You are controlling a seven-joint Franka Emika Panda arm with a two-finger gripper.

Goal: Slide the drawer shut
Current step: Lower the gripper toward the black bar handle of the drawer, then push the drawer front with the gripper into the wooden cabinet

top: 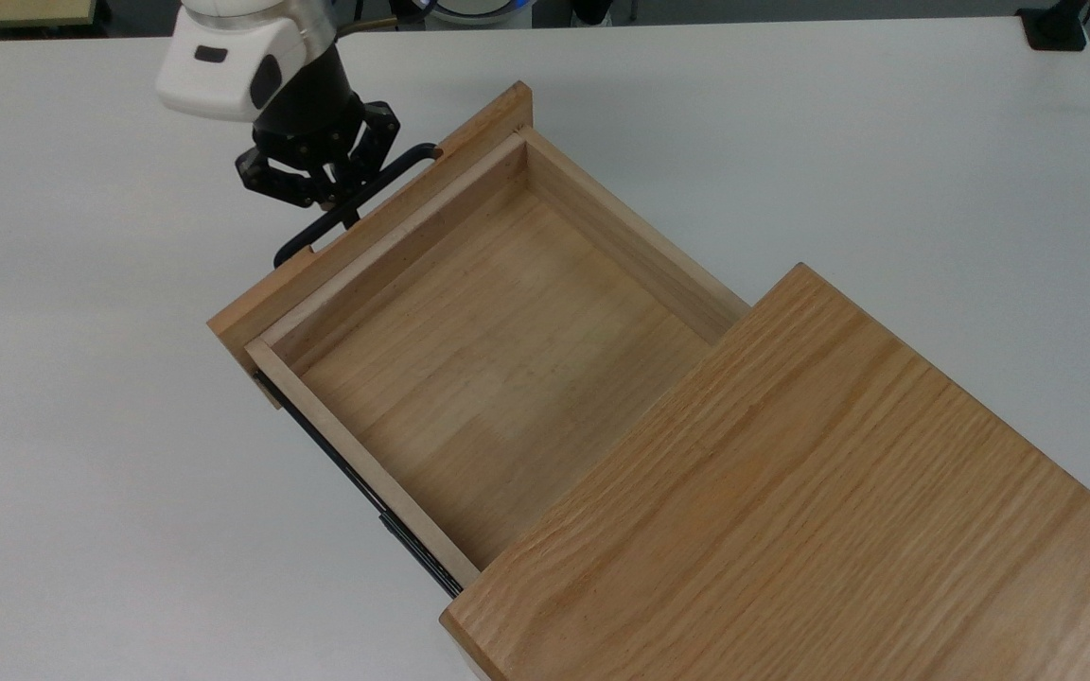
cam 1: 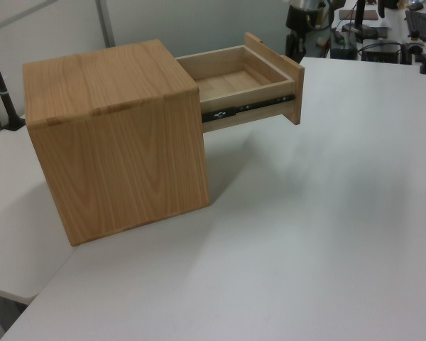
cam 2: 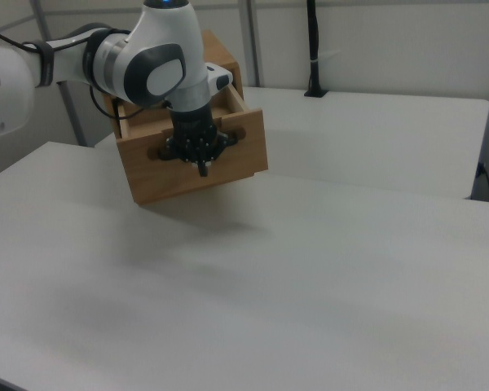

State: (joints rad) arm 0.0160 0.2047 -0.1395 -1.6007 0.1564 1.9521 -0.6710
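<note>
The drawer [top: 498,331] is a shallow light-wood tray, empty, pulled far out of the wooden cabinet [top: 791,492] toward the top view's upper left. Its thick front panel [top: 394,213] carries a thin black bar handle [top: 304,236]. My gripper [top: 346,213] is shut, pointing down, with its tips touching the handle's middle on the outer side of the panel. In the right view the gripper [cam 2: 201,169] hangs in front of the drawer's front panel [cam 2: 232,167]. In the left view the drawer [cam 1: 234,78] juts from the cabinet [cam 1: 121,135] on a black side rail [cam 1: 245,109].
The cabinet stands on a white table [top: 81,426] with wide free room around it. A black clamp [top: 1056,28] sits at the top view's upper right corner. A black pole [cam 2: 314,49] stands behind the table in the right view.
</note>
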